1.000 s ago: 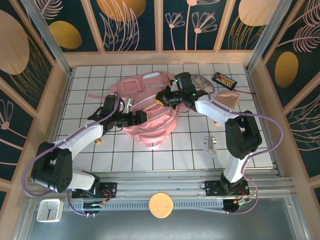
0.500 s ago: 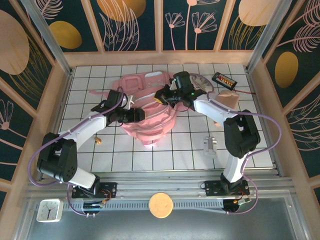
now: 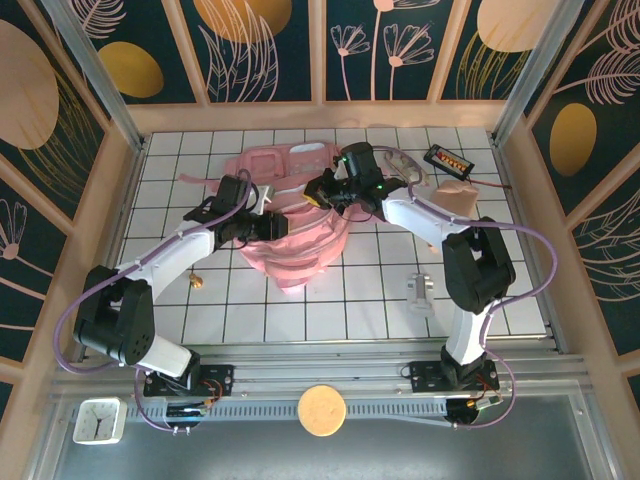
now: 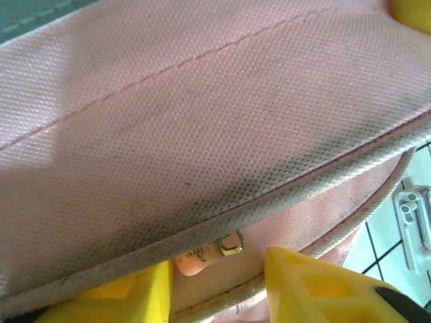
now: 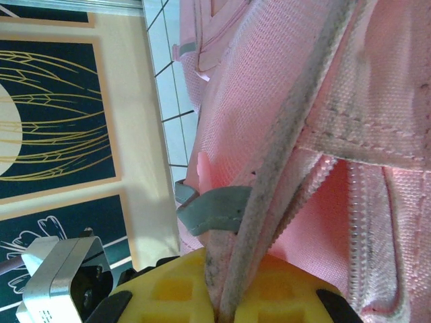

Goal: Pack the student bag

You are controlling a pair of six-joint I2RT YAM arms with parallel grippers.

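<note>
Both arms have drawn in on the student bag (image 3: 300, 250) over the last second: the left gripper (image 3: 268, 226) has moved only slightly over the bag's left side, and the pink bulk has bunched and shifted slightly away from the near edge. In the left wrist view the yellow fingers (image 4: 316, 289) stand partly apart, narrowing on the bag's piped seam, with a small zipper pull (image 4: 229, 243) between them and nothing pinched yet. The right gripper (image 3: 322, 195) is pressed together on a grey-edged band of the bag's rim, as its wrist view shows. My reading is that the mouth is being held up while the left lines up on the zip, so packing proper has not begun. The bag lies mid-table toward the far side of the white tiled table (image 3: 500, 290); a black calculator (image 3: 447, 160) and a beige pouch (image 3: 458, 200) lie beyond the right arm. Dark panels with gold and pink botanical prints wall the space.
</note>
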